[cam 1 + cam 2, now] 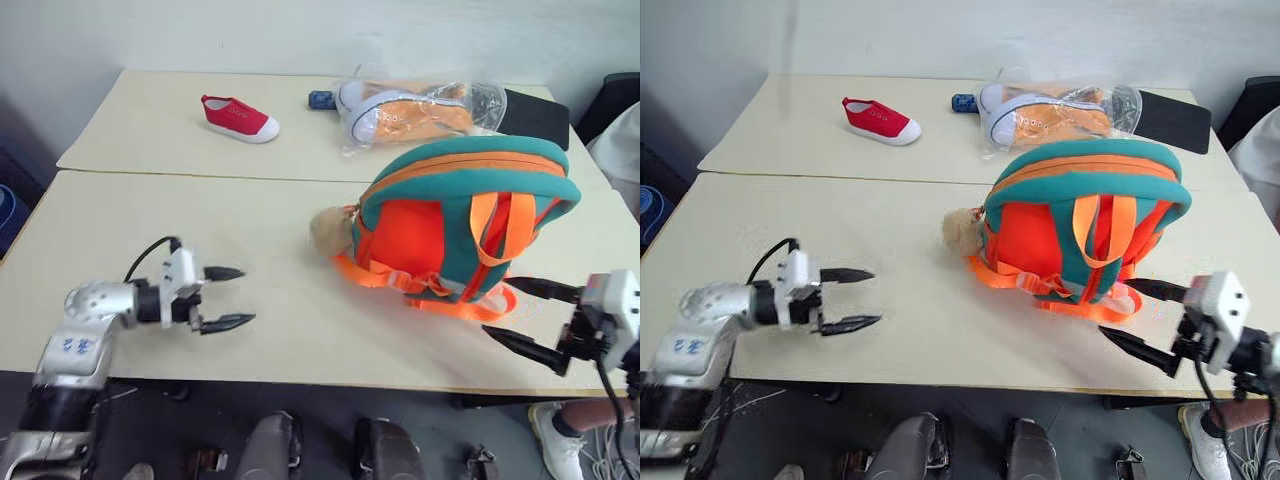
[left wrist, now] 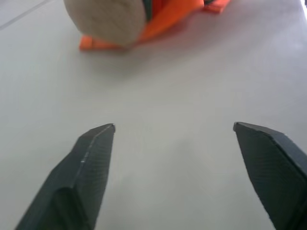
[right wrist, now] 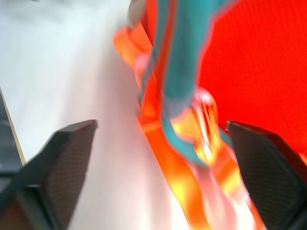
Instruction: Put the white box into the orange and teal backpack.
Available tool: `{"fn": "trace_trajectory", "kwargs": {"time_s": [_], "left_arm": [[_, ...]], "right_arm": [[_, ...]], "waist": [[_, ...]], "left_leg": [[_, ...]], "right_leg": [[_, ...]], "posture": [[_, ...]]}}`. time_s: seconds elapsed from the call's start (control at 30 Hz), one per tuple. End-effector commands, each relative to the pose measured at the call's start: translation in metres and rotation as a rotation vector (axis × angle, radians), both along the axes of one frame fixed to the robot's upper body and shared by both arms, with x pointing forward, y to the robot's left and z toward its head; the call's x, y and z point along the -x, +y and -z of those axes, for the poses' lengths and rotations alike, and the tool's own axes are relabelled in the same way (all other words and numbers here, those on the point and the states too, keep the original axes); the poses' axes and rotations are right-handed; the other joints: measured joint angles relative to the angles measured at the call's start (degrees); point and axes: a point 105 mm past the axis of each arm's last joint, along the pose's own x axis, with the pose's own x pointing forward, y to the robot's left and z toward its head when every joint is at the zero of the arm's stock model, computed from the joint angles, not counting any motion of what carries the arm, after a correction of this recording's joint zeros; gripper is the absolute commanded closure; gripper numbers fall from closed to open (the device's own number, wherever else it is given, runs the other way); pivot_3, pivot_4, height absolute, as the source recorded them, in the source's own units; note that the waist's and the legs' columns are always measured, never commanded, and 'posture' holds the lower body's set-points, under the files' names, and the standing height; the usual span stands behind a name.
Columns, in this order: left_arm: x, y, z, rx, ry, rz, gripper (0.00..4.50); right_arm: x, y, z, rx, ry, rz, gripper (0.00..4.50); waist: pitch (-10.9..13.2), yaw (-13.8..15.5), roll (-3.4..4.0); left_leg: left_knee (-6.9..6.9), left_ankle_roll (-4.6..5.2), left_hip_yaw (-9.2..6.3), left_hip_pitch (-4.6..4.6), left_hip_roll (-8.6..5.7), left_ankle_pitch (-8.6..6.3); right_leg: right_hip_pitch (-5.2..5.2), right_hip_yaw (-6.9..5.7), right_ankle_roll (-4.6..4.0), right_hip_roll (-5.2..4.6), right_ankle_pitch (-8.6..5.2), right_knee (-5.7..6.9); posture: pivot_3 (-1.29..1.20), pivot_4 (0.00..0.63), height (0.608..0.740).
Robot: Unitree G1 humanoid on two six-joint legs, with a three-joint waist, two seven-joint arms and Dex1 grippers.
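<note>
Orange and teal backpack [image 1: 455, 215] upright on table [image 1: 150, 230] — both grippers' fingers spread, empty.

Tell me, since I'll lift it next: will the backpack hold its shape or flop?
The backpack stands bulged and rounded on the table, so it probably sags somewhat when lifted. Its loose orange straps would likely dangle and could snag. It may tip if pushed near its top.
</note>
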Motion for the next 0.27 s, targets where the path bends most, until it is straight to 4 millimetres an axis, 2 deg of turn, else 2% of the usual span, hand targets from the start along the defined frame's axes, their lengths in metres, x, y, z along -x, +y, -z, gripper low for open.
{"fn": "trace_trajectory", "kwargs": {"time_s": [0.03,0.17,0.27], "left_arm": [[0.016,0.009,-0.007,-0.025,-0.085,-0.035,0.22],[0.025,0.014,0.003,-0.059,-0.086,-0.076,0.22],[0.027,0.013,0.003,-0.066,-0.105,-0.084,0.22]], "right_arm": [[0.002,-0.025,0.004,0.071,-0.033,0.018,0.01],[-0.004,-0.039,0.02,0.153,-0.071,-0.005,0.01],[-0.009,-0.041,0.025,0.164,-0.086,-0.015,0.01]], "waist": [[0.0,0.0,0.0],[0.0,-0.2,0.05],[0.0,-0.3,0.08]], "left_leg": [[-0.02,-0.03,-0.03,0.0,0.0,-0.02],[-0.15,-0.09,0.01,0.05,0.0,-0.02],[-0.31,-0.13,0.13,0.18,0.0,0.01]], "right_leg": [[-0.01,0.01,-0.01,-0.02,0.0,-0.02],[-0.04,0.08,-0.03,-0.02,0.01,-0.06],[-0.04,0.16,-0.04,-0.01,0.01,-0.06]], "posture": [[0.0,0.15,0.74],[0.0,0.15,0.74],[0.0,0.15,0.74]]}}
